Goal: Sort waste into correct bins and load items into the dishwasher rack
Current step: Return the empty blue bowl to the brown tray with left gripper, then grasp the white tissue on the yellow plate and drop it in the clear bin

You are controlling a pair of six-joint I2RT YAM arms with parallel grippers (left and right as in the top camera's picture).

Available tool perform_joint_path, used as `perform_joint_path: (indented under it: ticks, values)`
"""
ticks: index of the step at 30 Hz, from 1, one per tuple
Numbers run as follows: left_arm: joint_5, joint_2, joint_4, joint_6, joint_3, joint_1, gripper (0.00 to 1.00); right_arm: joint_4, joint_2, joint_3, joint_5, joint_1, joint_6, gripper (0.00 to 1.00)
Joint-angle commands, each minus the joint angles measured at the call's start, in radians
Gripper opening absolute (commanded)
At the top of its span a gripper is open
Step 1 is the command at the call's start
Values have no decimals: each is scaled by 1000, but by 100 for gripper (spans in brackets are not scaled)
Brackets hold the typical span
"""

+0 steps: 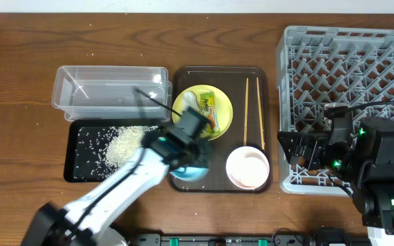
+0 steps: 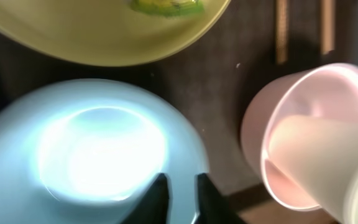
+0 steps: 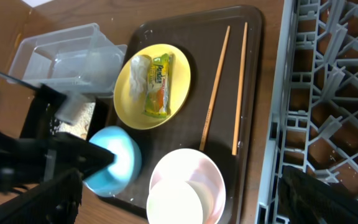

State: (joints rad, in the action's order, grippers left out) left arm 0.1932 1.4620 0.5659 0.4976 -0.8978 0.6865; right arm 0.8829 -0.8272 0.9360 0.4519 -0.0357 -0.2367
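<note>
Here: left pincer (image 2: 182, 196) at the rim of the light-blue bowl (image 2: 98, 149).
The bowl is tilted at the tips, just above the brown tray (image 2: 229, 93). The fingers stand narrowly parted astride its rim; whether they pinch it cannot be told. Rigid, smooth and probably light, it is best taken by the rim, one finger inside. The right pincer (image 3: 188, 199) is spread wide and empty.

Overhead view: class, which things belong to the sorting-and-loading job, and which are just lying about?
Job: plate, snack wrapper, tissue, rice, chopsticks, blue bowl, pink bowl, cup, clear tub, black tray, dishwasher rack.
Lying about: brown serving tray, table.
</note>
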Motion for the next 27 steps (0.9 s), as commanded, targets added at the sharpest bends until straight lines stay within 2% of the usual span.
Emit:
perform_joint_path:
  ticks: [1, 6, 10, 16, 27]
  values:
    - [-113, 34, 1, 43, -25, 15, 33, 3, 2, 18, -3, 5, 14, 99]
    - [-139, 7, 39, 15, -124, -4, 57, 3, 2, 18, -35, 5, 14, 99]
    - [-235, 3, 10, -46, -183, -10, 66, 3, 2, 18, -37, 5, 14, 99]
    - [-288, 93, -117, -219, -184, -20, 68, 0, 2, 18, -37, 5, 14, 99]
    - [-311, 365, -218, -269, -255, -157, 68, 10, 2, 18, -37, 5, 14, 99]
